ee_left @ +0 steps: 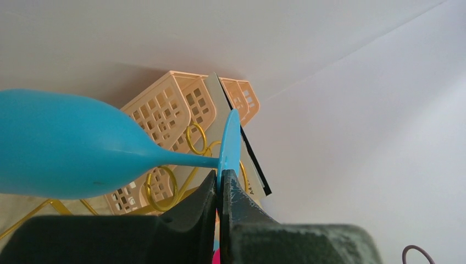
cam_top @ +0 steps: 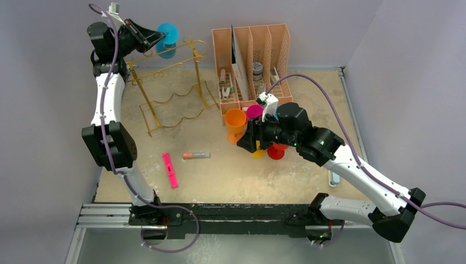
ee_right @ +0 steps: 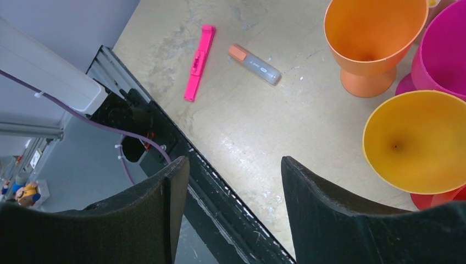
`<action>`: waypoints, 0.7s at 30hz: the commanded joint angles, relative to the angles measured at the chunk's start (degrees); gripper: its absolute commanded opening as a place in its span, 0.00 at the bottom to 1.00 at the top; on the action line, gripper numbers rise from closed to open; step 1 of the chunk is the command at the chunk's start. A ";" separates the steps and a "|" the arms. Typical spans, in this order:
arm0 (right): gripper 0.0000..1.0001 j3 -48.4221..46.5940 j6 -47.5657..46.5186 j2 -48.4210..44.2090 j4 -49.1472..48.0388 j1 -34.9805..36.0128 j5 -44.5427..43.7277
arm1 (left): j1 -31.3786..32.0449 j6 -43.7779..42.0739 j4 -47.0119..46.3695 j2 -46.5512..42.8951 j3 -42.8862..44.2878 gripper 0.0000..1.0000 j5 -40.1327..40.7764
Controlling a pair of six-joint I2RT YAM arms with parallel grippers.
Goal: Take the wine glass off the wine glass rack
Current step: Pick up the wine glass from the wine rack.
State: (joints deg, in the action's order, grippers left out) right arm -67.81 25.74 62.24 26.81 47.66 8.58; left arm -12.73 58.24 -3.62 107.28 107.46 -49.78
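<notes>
The table [cam_top: 231, 176] lies below both pincers. The peach organiser [cam_top: 250, 60] stands at the back, just beyond the right pincer [cam_top: 245, 143] and well to the right of the left pincer [cam_top: 158, 37].

The gold wire rack [cam_top: 173, 96] stands under and to the right of the left pincer. Its looped top rails reach up close to that pincer's fingertips.

The left pincer [ee_left: 221, 186] is raised high at the back left and clenched on the flat foot of the blue wine glass [ee_left: 66, 146]. The glass is upside down, its bowl pointing down. It is right at the rack's top loops; I cannot tell whether its stem rests on a rail.

The right pincer [ee_right: 236, 165] is released and holds nothing. It hangs over bare table with a cluster of cups beside it: an orange cup [ee_right: 373, 38] and a magenta cup [ee_right: 445, 55] farther off, a yellow cup [ee_right: 417, 140] nearest its right finger, and a red cup [ee_right: 439, 198] tucked under the yellow one.

A pink bag clip and a grey pen with an orange cap [ee_right: 254, 64] lie flat ahead of the right pincer, apart from each other.
</notes>
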 commanded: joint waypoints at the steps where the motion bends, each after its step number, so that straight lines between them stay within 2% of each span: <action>1: 0.65 -2.06 0.60 -0.10 0.00 0.13 0.56 | -0.45 0.39 -2.51 -0.20 1.09 0.00 -0.66; 7: 0.65 -2.06 0.72 -0.32 0.18 0.11 0.56 | -0.45 -1.65 -0.36 -0.32 1.59 0.00 0.17; 21: 0.65 -2.05 0.97 0.23 -0.02 0.14 0.71 | -0.45 -12.42 5.74 -2.18 6.16 0.00 0.38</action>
State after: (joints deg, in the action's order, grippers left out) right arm -67.81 26.04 62.26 27.14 47.66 8.58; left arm -12.73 50.28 2.00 107.28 108.77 -48.77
